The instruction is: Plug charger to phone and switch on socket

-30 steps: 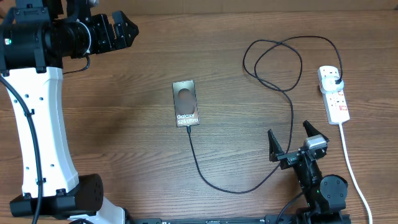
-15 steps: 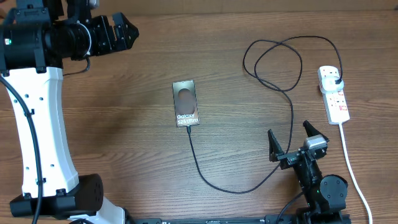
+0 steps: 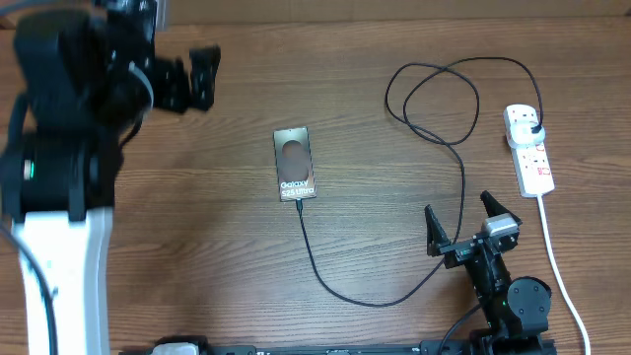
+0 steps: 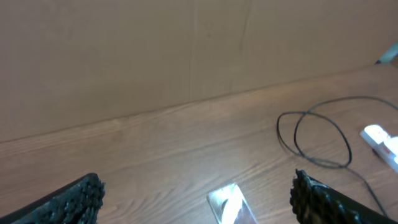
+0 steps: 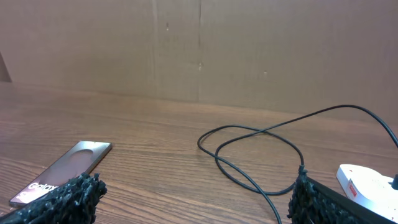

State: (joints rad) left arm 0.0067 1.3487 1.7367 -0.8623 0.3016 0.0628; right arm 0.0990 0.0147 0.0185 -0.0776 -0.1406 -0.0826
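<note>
The phone (image 3: 294, 164) lies flat in the middle of the table, its lettering towards the near edge. The charger (image 3: 461, 197), a thin black cable, meets the phone's near end, curves to the right, loops at the back and ends in a black plug (image 3: 533, 128) seated in the socket (image 3: 530, 158). My left gripper (image 3: 204, 77) hangs open and blurred at the far left, well away from the phone (image 4: 227, 204). Near the front right my right gripper (image 3: 458, 219) stands open beside the cable (image 5: 261, 146), holding nothing. The socket (image 5: 367, 183) shows at its right.
A white cord (image 3: 560, 266) runs from the socket to the near table edge, just right of my right arm's base (image 3: 518, 301). A brown cardboard wall (image 5: 199, 43) backs the table. The cable loop (image 4: 317, 134) and the socket (image 4: 382, 140) lie right of my left gripper (image 4: 196, 182).
My left arm has swung, and its gripper has turned and risen slightly with motion blur. The right arm, phone, cable and socket have not moved.
</note>
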